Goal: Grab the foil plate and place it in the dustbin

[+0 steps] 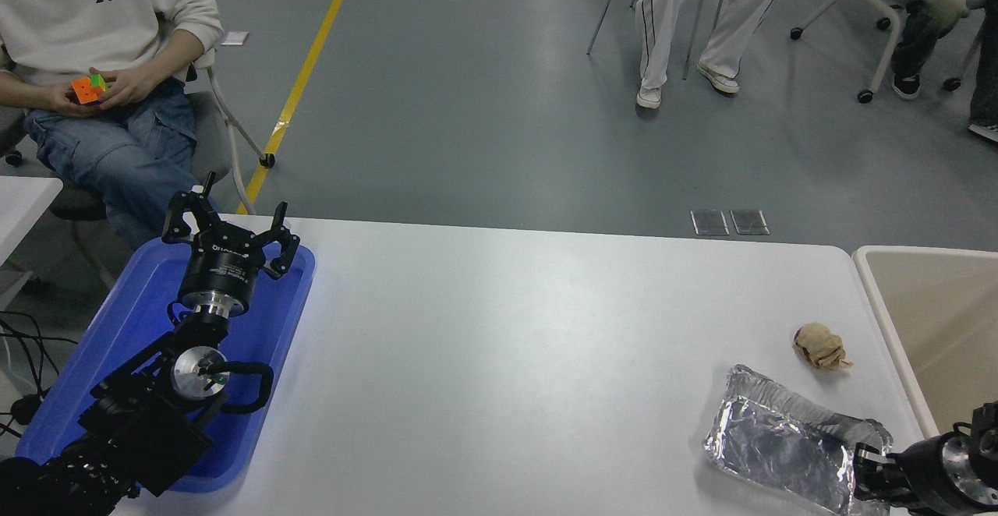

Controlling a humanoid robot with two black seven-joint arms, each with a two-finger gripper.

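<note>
Foil plate (780, 442) lies on my table (507, 360), just left of the dustbin (928, 321) | right gripper (867, 473) at its near-right rim, grasp unclear | paper ball (820, 346) just behind | left gripper (230, 231) splayed over tray (132, 321)

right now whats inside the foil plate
The foil plate shows only bare crinkled foil inside. Its near right corner is covered by the right end effector, so that part cannot be seen.

Paper ball (820, 346) (small) — beside dustbin (881, 298)
</note>
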